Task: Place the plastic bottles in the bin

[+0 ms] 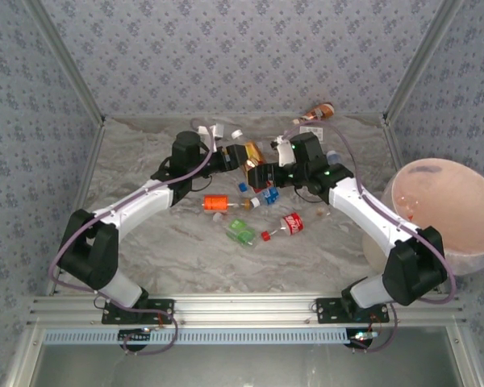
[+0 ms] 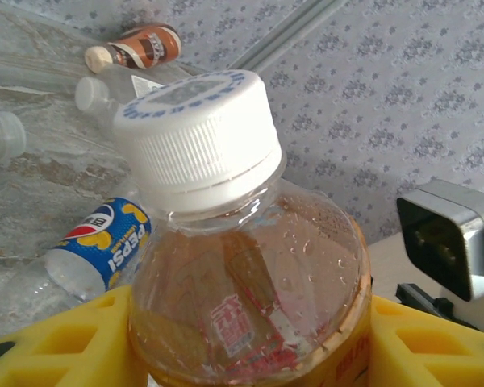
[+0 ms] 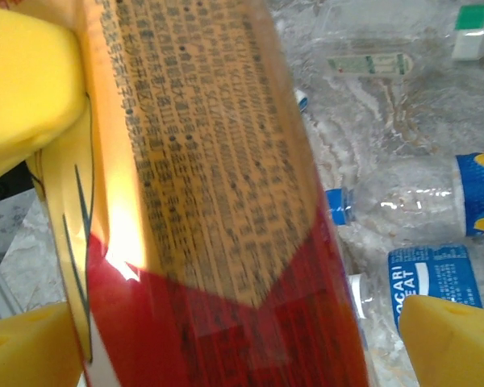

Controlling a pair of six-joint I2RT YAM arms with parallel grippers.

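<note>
Above the table's middle, an orange-and-red-labelled plastic bottle (image 1: pixel 253 153) with a white cap hangs between both arms. My left gripper (image 1: pixel 240 159) is shut on it; in the left wrist view its yellow pads (image 2: pixel 64 339) press both sides of the bottle (image 2: pixel 250 266). My right gripper (image 1: pixel 268 172) is open, with the same bottle (image 3: pixel 218 201) between its yellow fingertips (image 3: pixel 452 339) and a small gap on the right side. More bottles lie below: orange (image 1: pixel 216 202), green (image 1: pixel 242 234), red (image 1: pixel 289 224), blue (image 1: pixel 266 196). The pinkish bin (image 1: pixel 444 164) stands at the right edge.
A brown-labelled bottle (image 1: pixel 319 111) lies against the back wall. Pepsi (image 2: pixel 97 242) and Pocari (image 3: pixel 436 274) bottles and clear ones (image 3: pixel 371 64) crowd the marble table under the grippers. Patterned walls close off the back and sides.
</note>
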